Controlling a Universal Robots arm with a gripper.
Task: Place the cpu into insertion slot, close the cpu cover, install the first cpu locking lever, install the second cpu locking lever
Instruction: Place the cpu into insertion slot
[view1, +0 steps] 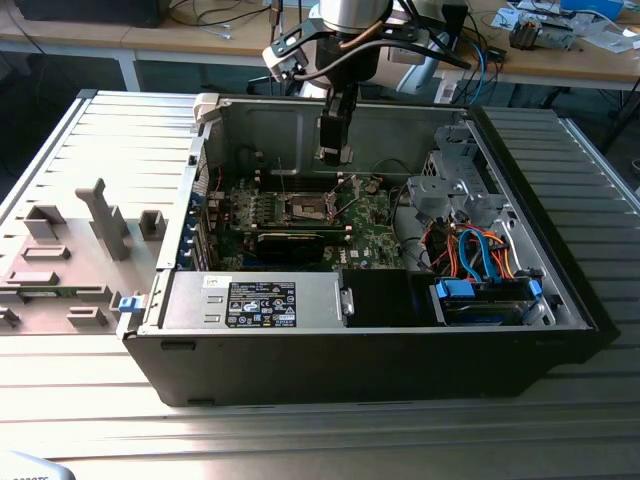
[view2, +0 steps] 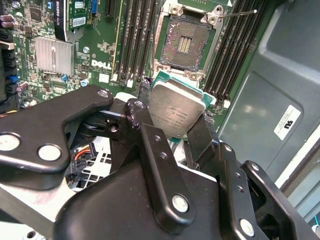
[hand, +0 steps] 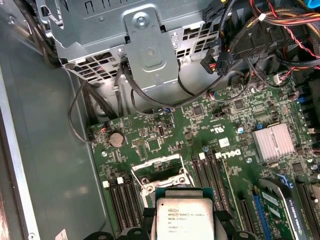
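Clenching the cpu (view2: 176, 112) by its edges, the jaws hover above the open insertion slot (view2: 184, 44), not touching it.

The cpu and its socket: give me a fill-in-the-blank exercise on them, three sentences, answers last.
1. The tool is ____ on the cpu, gripping its edges.
2. The insertion slot is ____: no chip sits in it.
3. The circuit board around the slot is coloured ____.
Missing words: shut; empty; green.
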